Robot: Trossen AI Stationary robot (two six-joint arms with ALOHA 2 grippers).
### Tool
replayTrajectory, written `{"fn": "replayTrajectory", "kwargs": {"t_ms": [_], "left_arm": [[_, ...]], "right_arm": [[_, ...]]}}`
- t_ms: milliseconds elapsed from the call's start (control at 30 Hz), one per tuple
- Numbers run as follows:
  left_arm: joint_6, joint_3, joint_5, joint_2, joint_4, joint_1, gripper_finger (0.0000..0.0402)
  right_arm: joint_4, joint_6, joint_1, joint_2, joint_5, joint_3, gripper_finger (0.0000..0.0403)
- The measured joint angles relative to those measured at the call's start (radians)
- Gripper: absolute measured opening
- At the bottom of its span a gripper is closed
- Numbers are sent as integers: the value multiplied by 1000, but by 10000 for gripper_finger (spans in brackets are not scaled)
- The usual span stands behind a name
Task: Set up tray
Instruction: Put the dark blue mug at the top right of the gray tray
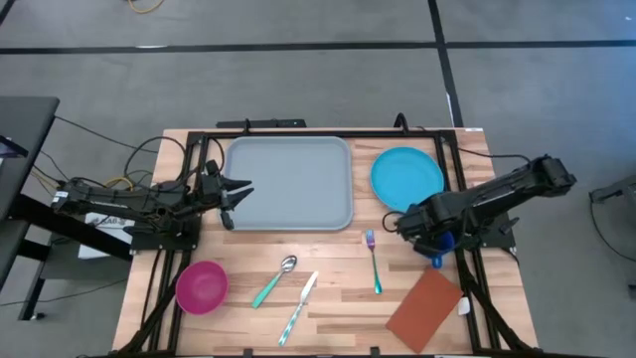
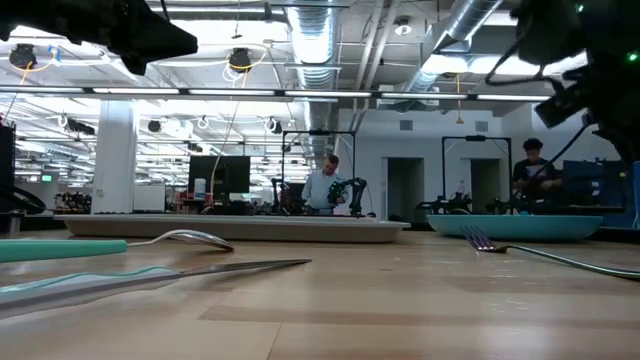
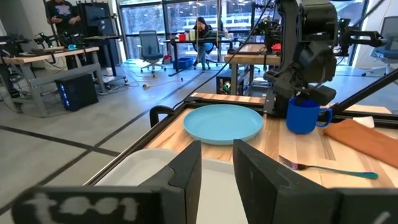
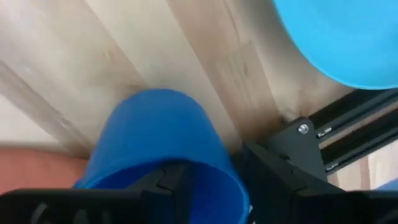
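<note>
Tray (image 1: 290,184), light grey-blue and rectangular with a raised rim, flat at the far middle of the wooden table (image 1: 338,303), empty. Left gripper (image 1: 238,194) poised at the tray's left edge, fingers (image 3: 189,177) spread a little over the rim, nothing between them. Bright blue round plate (image 1: 407,176) just right of the tray, close but apart from it. Right gripper (image 1: 432,239) near the plate's near edge, fingers closing on the rim of a dark blue mug (image 3: 303,115), one finger inside and one outside; mug on the table or lifted off it, hard to tell which. Fork (image 1: 373,261) with a teal handle lying near of the tray's right corner, tines toward the far side. Spoon (image 1: 275,279) with a green handle and knife (image 1: 298,306) with a teal handle lying side by side at the near middle, both slanted. Pink bowl (image 1: 202,286) at the near left. Rust-brown napkin (image 1: 425,310) at the near right, turned at an angle. Persons standing and sitting among desks in the room beyond the table.
</note>
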Motion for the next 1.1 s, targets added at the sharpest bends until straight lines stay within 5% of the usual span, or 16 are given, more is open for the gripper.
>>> {"fn": "replayTrajectory", "kwargs": {"t_ms": [133, 300, 467, 700, 900, 1100], "left_arm": [[0, 0, 0, 0, 0, 0, 82], [0, 0, 0, 0, -13, 0, 82], [-25, 0, 4, 0, -68, 0, 82], [-75, 0, 3, 0, -141, 0, 82], [-72, 0, -2, 0, -61, 0, 82], [-67, 0, -3, 0, -1, 0, 82]], "right_arm": [[8, 1, -6, 73, -49, 0, 96], [5, -112, -7, 141, -62, 6, 19], [50, -93, 30, 156, 32, 44, 26], [59, 83, 45, 136, 191, 286, 6], [204, -100, -113, 140, 405, 501, 4], [452, -375, -425, 199, 294, 573, 3]]}}
